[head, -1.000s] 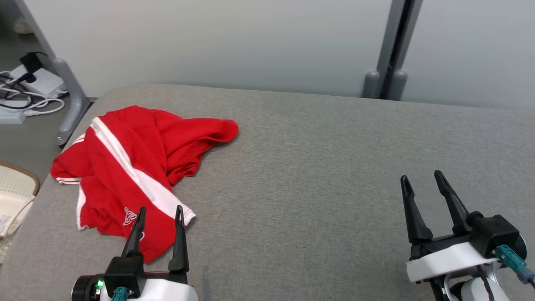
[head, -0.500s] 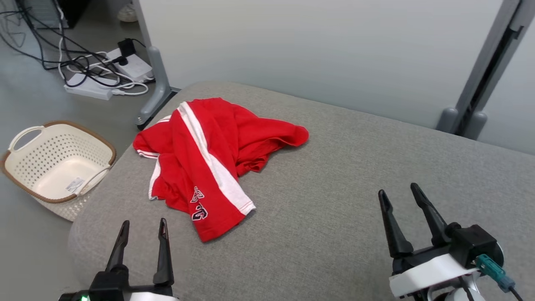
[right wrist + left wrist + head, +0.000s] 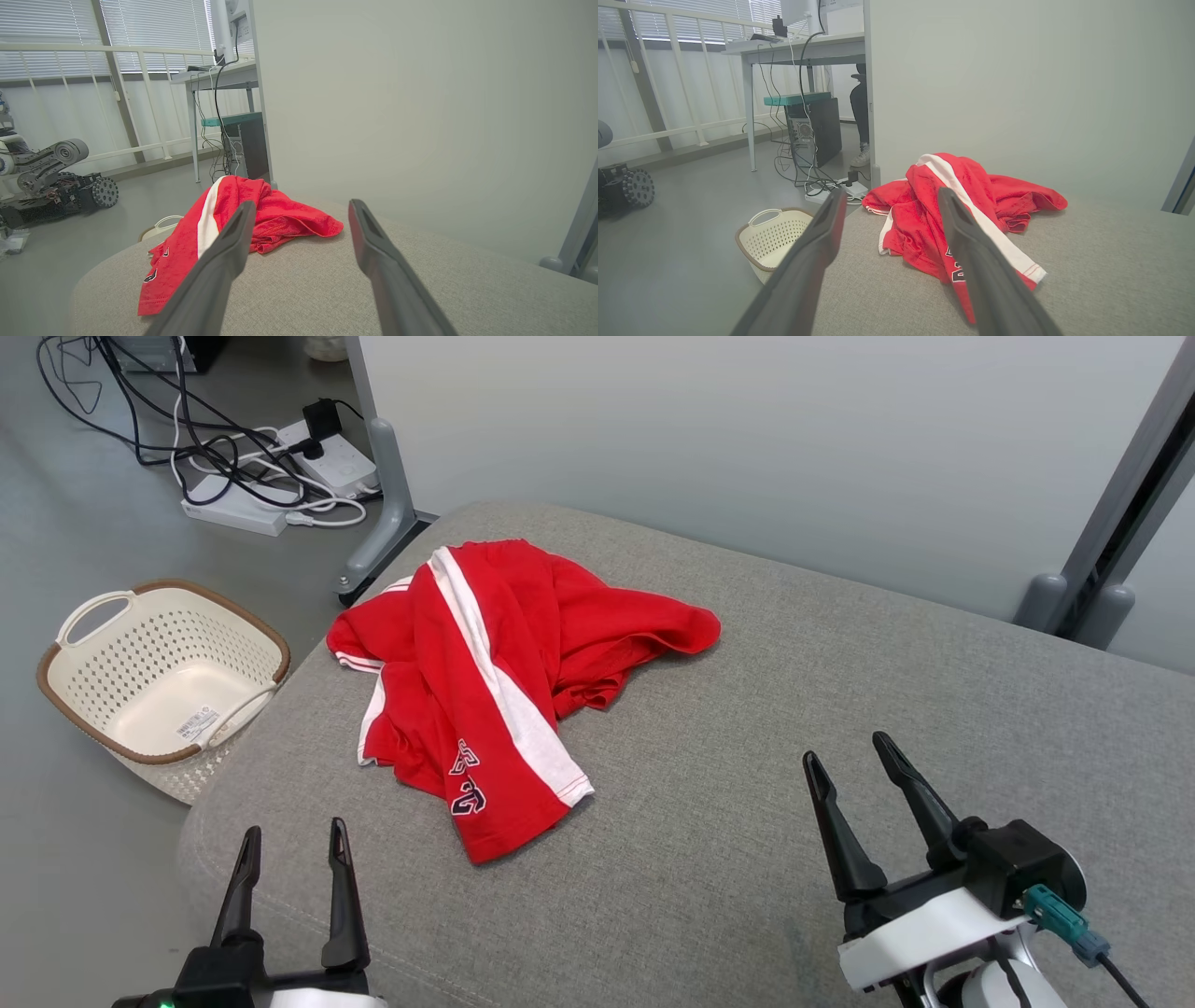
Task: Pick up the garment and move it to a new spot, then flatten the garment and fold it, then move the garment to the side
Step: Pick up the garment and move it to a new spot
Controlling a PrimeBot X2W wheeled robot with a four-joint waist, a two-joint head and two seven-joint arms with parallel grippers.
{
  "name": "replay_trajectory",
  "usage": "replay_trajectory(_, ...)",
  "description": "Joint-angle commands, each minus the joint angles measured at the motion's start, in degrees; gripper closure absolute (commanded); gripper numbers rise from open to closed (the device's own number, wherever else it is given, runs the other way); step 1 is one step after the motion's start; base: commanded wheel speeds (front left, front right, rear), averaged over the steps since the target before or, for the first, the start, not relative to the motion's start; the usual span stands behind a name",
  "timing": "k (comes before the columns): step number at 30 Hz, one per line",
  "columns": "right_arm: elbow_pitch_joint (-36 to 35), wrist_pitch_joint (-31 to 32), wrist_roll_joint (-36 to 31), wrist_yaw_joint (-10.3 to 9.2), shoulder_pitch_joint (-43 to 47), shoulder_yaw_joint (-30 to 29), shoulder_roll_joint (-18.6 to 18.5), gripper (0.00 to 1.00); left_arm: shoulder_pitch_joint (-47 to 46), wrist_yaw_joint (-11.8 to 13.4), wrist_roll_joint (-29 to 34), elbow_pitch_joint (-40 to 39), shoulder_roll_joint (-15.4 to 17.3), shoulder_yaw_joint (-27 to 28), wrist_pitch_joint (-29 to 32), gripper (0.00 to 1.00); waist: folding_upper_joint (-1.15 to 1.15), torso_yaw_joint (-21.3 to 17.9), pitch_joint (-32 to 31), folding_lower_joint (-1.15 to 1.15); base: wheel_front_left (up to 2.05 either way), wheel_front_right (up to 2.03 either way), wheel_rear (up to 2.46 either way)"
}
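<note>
A pale partition wall (image 3: 747,448) stands behind a wide tabletop (image 3: 766,821) covered in grey woven fabric with a rounded near-left corner. The red garment (image 3: 504,653) lies crumpled on the tabletop's far left part, near that edge, with a broad white stripe running down it and thin white piping at the hems. It is bunched so heavily that its cut is hard to make out. On the floor to the left, just beside the tabletop, sits a cream perforated basket (image 3: 75,672) with a brown rim. The right gripper (image 3: 845,748) hovers over the near right of the tabletop, well apart from the garment, its two dark fingers spread and empty. The left gripper (image 3: 293,828) is at the near left corner, short of the garment's lower hem, fingers likewise apart and empty, its body cut off by the bottom edge. Power strips and tangled cables (image 3: 271,485) lie on the floor beyond the basket. Navy-and-white printed characters (image 3: 467,786) sit near the garment's lower hem, folded and unreadable. A sticker (image 3: 199,721) inside the basket is too small to read.
</note>
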Motion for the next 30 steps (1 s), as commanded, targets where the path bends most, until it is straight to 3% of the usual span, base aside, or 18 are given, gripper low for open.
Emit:
replay_trajectory(1, 0.27, -0.09, 0.47, -0.01, -0.48, -0.01, -0.36, 0.0, 0.53, 0.38, -0.33, -0.24, 0.2, 0.4, -0.22, 0.0, 0.0, -0.04, -0.06, 0.0, 0.0, 0.0, 0.0)
replay_trajectory(18, -0.69, -0.09, -0.15, -0.02, 1.06, -0.99, -0.37, 0.0, -0.8, -1.62, -1.33, 1.67, 0.2, 1.27, -0.22, 0.0, 0.0, -0.68, -0.02, 0.0, 0.0, 0.0, 0.0)
replay_trajectory(26, -2.29, -0.08, -2.64, -0.01, 0.46, -2.35, -0.34, 0.0, -4.83, -4.3, -2.8, 4.01, 0.23, 2.57, -0.22, 0.0, 0.0, -1.06, 3.64, 0.0, 0.0, 0.0, 0.0)
replay_trajectory(30, -3.48, -0.09, -4.59, -0.02, -1.29, -2.6, -0.38, 0.0, -9.62, -7.0, -3.61, 6.21, 0.63, 4.48, -0.22, 0.0, 0.0, -2.74, 7.8, 0.0, 0.0, 0.0, 0.0)
